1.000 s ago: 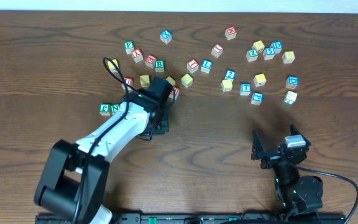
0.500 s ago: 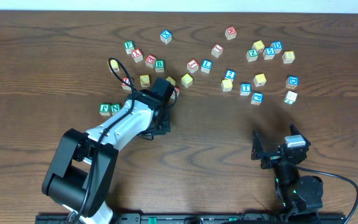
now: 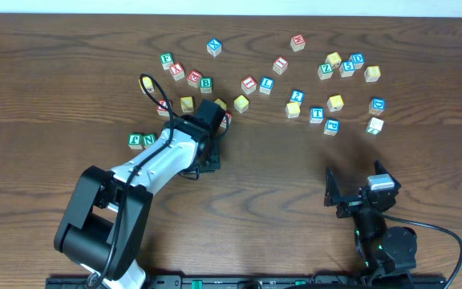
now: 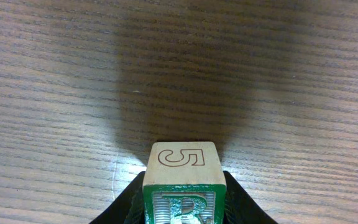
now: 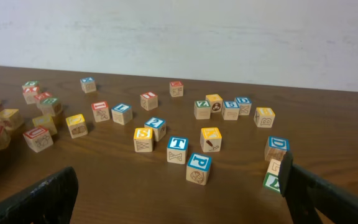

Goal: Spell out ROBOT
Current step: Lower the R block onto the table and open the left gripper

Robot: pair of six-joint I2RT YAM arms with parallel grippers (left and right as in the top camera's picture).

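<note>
Left claw (image 4: pixel 182 208) grips the R cube (image 4: pixel 180 163), seemingly by its rear edge only, so it could twist or slip on release; right claw (image 3: pixel 353 186) stands wide, idle.

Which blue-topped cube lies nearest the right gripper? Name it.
The blue P cube, just in front of the T cube; every other blue cube sits farther from the right gripper.

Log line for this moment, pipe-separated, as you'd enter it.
left jaws: shut on R cube | right jaws: open, empty | B cube, T cube: not yet placed
</note>
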